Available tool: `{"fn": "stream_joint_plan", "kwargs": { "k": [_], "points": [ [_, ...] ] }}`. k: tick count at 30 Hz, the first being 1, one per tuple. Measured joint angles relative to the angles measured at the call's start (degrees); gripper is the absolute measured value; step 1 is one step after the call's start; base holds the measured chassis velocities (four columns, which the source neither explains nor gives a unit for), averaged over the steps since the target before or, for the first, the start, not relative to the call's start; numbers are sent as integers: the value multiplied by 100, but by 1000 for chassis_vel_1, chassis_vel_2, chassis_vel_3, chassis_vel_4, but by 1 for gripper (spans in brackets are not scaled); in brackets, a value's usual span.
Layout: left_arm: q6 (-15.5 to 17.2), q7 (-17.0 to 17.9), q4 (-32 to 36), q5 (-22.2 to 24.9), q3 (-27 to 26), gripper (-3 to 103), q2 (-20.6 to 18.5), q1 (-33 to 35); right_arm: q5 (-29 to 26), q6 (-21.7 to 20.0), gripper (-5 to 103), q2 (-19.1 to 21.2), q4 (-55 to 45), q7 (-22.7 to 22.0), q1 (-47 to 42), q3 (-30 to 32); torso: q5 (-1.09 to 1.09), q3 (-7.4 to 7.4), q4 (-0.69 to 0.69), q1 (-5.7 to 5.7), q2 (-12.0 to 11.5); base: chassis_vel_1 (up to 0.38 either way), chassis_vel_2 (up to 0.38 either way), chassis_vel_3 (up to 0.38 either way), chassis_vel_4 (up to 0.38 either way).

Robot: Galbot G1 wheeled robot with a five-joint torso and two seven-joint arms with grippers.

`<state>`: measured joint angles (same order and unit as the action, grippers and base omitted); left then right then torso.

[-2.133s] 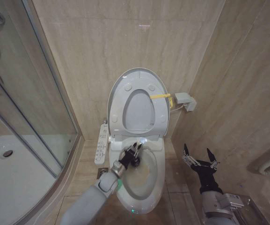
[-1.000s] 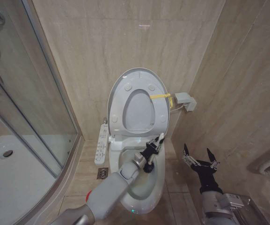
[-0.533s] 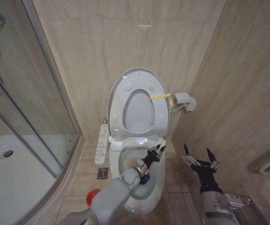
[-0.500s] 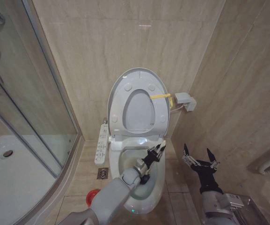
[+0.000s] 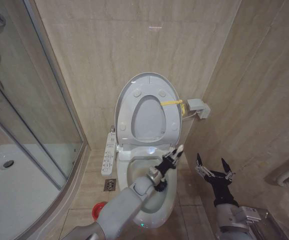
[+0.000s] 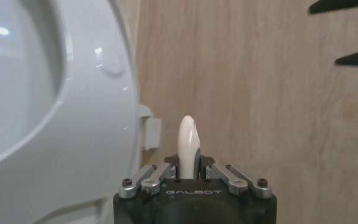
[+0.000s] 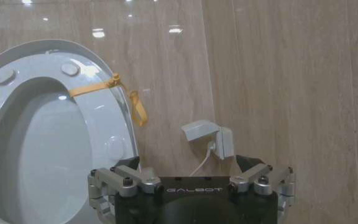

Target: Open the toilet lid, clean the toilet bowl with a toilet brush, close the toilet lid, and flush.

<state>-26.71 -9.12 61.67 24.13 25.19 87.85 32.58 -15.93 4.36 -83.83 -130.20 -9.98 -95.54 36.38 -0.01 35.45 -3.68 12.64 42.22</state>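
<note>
The toilet lid (image 5: 148,111) stands raised against the beige tiled wall in the upper middle of the frame, with the seat ring lifted against it, so step 1 looks done. Below it the toilet bowl (image 5: 159,202) lies open at lower centre, much of it covered by the grey left arm reaching in from the bottom edge. The left hand (image 5: 170,161) sits over the bowl's back right rim, clenched on the toilet brush (image 5: 179,149), whose thin white handle pokes out up and to the right past the fingers; the left wrist view shows the same handle tip (image 6: 187,142) pinched between the fingers. The bristle end is hidden behind the hand and arm, so I cannot tell how deep it reaches. A small red holder cup (image 5: 99,210) stands on the floor at lower left of the bowl. The right hand (image 5: 214,169) waits at lower right, fingers spread wide and holding nothing. By my reading, scrubbing is under way; closing the lid and flushing are still to do.
</note>
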Motion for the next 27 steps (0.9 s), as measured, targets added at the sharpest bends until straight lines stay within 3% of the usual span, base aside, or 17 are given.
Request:
{"fn": "stream_joint_plan", "kwargs": {
  "k": [12,17,23,27],
  "points": [
    [-123,-244,-1068,-38,-82,22,-114,-6,0,0,100,0,0,0,0,0,0,0,3,0,0,0,0,0,0],
    [-118,-218,-952,-178,-103,22,-91,-33,0,0,100,0,0,0,0,0,1,0,3,0,0,0,0,0,0],
    [-94,-165,-204,-129,18,22,-27,47,0,0,100,0,0,0,0,0,0,0,0,0,0,0,0,0,0],
    [-142,-288,-487,-159,56,22,-13,121,0,0,100,0,0,0,0,0,0,0,2,0,0,0,0,0,0]
  ]
}}
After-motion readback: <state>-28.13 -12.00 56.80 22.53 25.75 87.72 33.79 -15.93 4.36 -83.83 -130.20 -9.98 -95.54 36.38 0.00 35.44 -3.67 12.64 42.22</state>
